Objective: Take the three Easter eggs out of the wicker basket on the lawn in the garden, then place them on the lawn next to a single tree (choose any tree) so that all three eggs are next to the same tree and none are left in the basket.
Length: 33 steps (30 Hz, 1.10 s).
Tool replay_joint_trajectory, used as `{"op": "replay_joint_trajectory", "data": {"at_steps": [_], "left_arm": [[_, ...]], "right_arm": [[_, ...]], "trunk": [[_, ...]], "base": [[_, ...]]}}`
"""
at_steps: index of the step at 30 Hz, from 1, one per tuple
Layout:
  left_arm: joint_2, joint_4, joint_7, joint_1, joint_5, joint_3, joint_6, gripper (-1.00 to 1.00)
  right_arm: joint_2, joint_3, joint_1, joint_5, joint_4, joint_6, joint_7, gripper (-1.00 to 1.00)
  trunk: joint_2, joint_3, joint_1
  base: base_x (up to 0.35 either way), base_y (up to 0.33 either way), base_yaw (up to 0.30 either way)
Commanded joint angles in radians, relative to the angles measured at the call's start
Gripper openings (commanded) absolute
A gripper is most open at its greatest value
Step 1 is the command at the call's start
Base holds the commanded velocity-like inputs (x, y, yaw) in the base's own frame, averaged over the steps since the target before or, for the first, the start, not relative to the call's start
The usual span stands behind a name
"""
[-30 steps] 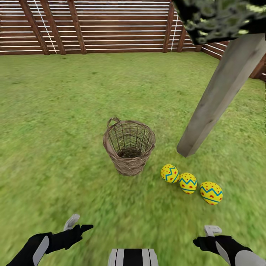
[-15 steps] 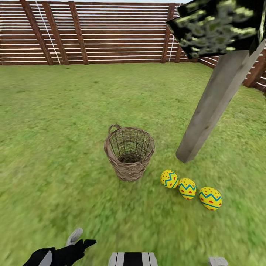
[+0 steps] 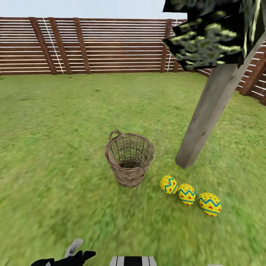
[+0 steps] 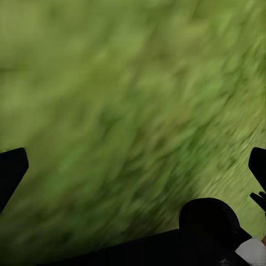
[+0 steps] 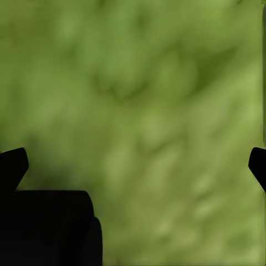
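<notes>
While the wicker basket [image 3: 129, 159] stands upright on the lawn [image 3: 55, 147], we see three Easter eggs [image 3: 187, 194] in a row on grass nr the tree [image 3: 207, 114]; slat fence [image 3: 92, 46] behind. Both jaws wide, empty.

brown slatted fence [image 3: 92, 46] encloses the far side; pale sky [image 3: 81, 8] above.

- Your head camera looked forward and down from well above the wicker basket [image 3: 129, 162], reaching the fence [image 3: 92, 46] far beyond it.
- Your left wrist camera faced blurred lawn [image 4: 122, 111] at close range, away from the basket.
- Your right wrist camera likewise faced close grass.
- All three views shared the lawn alone.
</notes>
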Motion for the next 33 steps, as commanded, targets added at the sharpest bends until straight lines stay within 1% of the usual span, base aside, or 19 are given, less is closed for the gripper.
{"op": "replay_joint_trajectory", "data": {"at_steps": [1,3,4,5,9,18,22,27,33], "left_arm": [[0.002,0.011,-0.001,0.0,0.004,0.002,-0.007,1.0],[0.006,0.027,0.001,0.0,0.004,0.002,-0.059,1.0],[0.007,0.037,0.012,0.0,0.005,0.002,-0.086,1.0],[0.008,0.041,0.024,0.0,0.005,0.002,-0.093,1.0],[0.008,0.051,0.074,0.0,0.006,0.002,-0.104,1.0],[0.011,0.079,0.091,0.001,0.005,0.002,-0.115,1.0],[0.01,0.089,0.154,0.0,0.004,0.002,-0.119,1.0],[0.011,0.108,0.183,0.0,0.004,0.002,-0.12,1.0],[0.009,0.114,0.271,0.001,0.004,0.002,-0.12,1.0]], "right_arm": [[0.0,-0.009,0.0,0.008,0.0,0.003,0.003,1.0],[0.0,-0.008,0.0,0.008,0.001,0.004,0.003,1.0],[0.0,-0.007,0.0,0.008,0.001,0.005,0.003,1.0],[0.0,-0.007,0.0,0.008,0.002,0.005,0.002,1.0],[0.0,-0.008,0.0,0.008,0.002,0.003,0.002,1.0],[0.0,-0.009,0.012,0.006,0.002,0.003,0.002,1.0],[0.0,-0.008,0.015,0.006,0.002,0.003,0.002,1.0],[0.0,-0.009,0.016,0.006,0.002,0.002,0.002,1.0],[0.0,-0.008,0.027,0.006,0.002,0.002,0.002,1.0]], "trunk": [[0.0,0.003,-0.001],[0.0,0.011,-0.002],[0.001,0.015,-0.002],[0.001,0.019,-0.002],[0.002,0.034,-0.004],[0.005,0.069,-0.009],[0.033,0.081,-0.024],[0.068,0.097,-0.043],[0.11,0.116,-0.066]], "base": [[0.0,0.0,0.0],[0.0,0.0,0.0],[0.0,0.0,0.0],[0.0,0.0,0.0],[0.0,0.0,0.0],[0.0,0.0,0.0],[0.0,0.0,0.0],[0.0,0.0,0.0],[0.0,0.0,0.0]]}}
